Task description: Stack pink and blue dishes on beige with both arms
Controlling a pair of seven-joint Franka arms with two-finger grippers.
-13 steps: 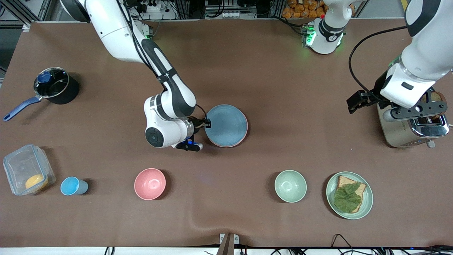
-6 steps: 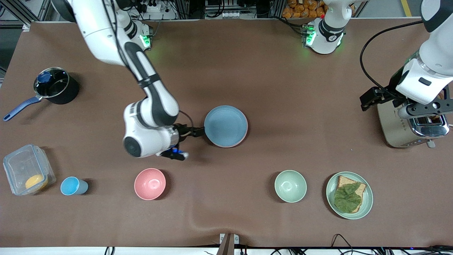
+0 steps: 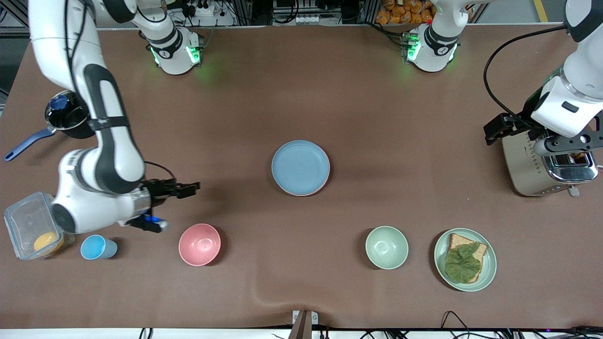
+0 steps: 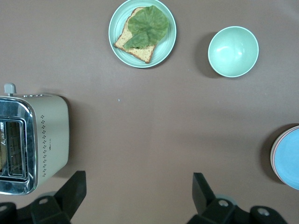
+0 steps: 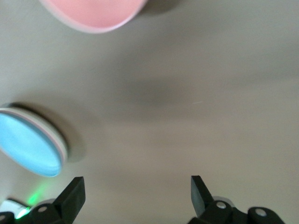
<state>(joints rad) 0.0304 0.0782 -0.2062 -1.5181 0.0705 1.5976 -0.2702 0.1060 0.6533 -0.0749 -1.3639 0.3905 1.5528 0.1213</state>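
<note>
The light blue plate [image 3: 300, 167] lies on top of a stack in the middle of the table, with a pink plate's rim [image 3: 308, 194] showing just under it. The beige plate is hidden. The stack also shows as the blue plate [image 4: 288, 157] in the left wrist view and the blue plate [image 5: 28, 150] in the right wrist view. My right gripper [image 3: 189, 189] is open and holds nothing, well away from the stack toward the right arm's end. My left gripper [image 3: 492, 129] is open and holds nothing, up beside the toaster.
A pink bowl [image 3: 199, 244], a small blue cup [image 3: 96, 247] and a clear box [image 3: 33, 223] stand near the right arm. A dark pot [image 3: 70, 115] sits farther back. A green bowl [image 3: 387, 247], a green plate with toast [image 3: 465, 259] and a toaster [image 3: 546, 165] are toward the left arm's end.
My right gripper has drawn away from the blue plate's rim toward the right arm's end of the table. The left arm has shifted slightly toward the toaster. The plates have not moved.
</note>
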